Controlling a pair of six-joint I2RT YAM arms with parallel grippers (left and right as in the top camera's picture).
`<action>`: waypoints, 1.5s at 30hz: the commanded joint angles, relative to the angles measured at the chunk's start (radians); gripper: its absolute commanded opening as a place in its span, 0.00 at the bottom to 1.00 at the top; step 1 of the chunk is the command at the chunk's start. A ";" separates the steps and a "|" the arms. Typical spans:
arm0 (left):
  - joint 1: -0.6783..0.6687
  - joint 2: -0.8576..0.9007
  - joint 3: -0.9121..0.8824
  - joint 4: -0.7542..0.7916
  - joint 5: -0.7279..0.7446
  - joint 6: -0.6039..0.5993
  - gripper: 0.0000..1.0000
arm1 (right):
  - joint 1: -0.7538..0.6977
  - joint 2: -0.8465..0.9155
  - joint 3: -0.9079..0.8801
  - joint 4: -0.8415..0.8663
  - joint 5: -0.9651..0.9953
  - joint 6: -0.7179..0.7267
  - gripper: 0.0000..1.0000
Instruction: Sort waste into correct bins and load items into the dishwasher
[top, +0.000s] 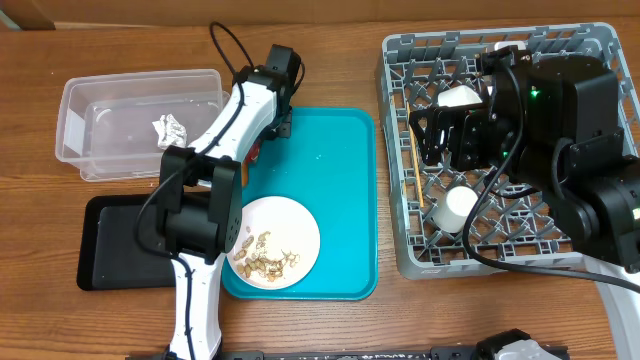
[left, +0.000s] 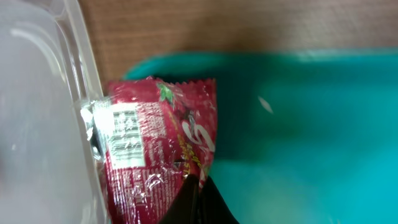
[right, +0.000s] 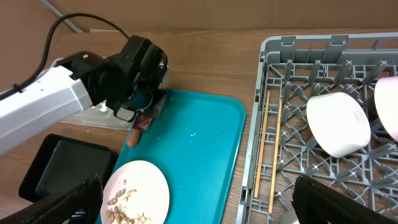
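My left gripper (top: 272, 128) is shut on a red snack wrapper (left: 155, 143), its fingertips (left: 194, 190) pinching the wrapper's lower edge. The wrapper sits at the far left corner of the teal tray (top: 340, 190), right beside the clear plastic bin's wall (left: 37, 124). It also shows in the right wrist view (right: 144, 121). A white plate (top: 290, 228) with food scraps (top: 265, 263) sits at the tray's near left. My right gripper (right: 199, 205) is open and empty above the grey dish rack (top: 392, 200).
The clear bin (top: 70, 130) holds a crumpled paper (top: 170, 128). A black bin (top: 110, 240) lies left of the tray. The rack holds three white cups (top: 460, 97) (top: 460, 205) and wooden chopsticks (top: 415, 170). My left arm lies along the tray's left edge.
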 joint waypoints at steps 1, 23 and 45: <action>-0.018 -0.091 0.087 -0.067 0.045 0.039 0.04 | -0.001 -0.012 0.002 0.001 0.010 0.004 1.00; 0.352 -0.407 0.138 -0.345 0.262 -0.050 0.19 | -0.001 -0.012 0.002 0.002 0.010 0.004 1.00; 0.131 -0.571 0.090 -0.618 0.114 -0.188 0.61 | -0.001 -0.012 0.002 0.001 0.010 0.004 1.00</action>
